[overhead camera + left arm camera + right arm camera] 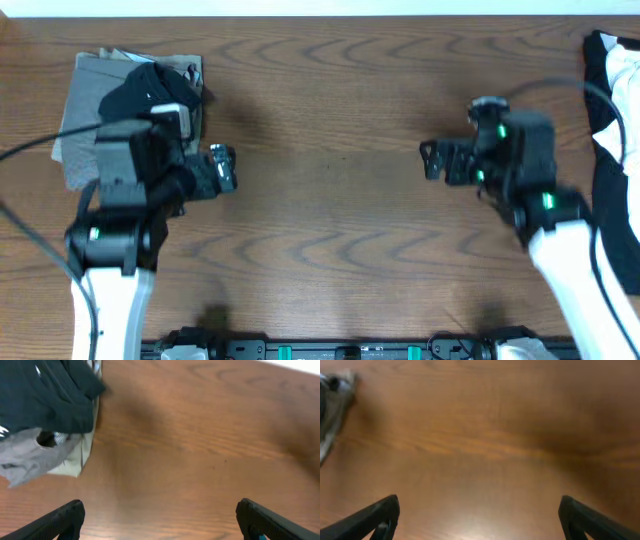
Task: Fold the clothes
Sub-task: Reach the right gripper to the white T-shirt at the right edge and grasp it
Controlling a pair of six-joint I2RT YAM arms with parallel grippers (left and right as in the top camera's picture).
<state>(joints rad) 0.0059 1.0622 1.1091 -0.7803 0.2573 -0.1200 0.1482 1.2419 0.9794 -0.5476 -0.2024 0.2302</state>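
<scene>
left gripper (222, 166) and right gripper (432, 160) hang wide open, empty, over the table (330, 100); folded clothes (90, 80) sit stacked upper left, likely done, while unfolded garments (615, 70) wait at right edge.

table (330, 80): brown wood grain, smooth, is showing faint sheen | clothes (90, 80): soft cloth, are looking matt and creased | jaws: black plastic, are appearing matt

No text, label, brand, number or sign can be read anywhere in these views.
</scene>
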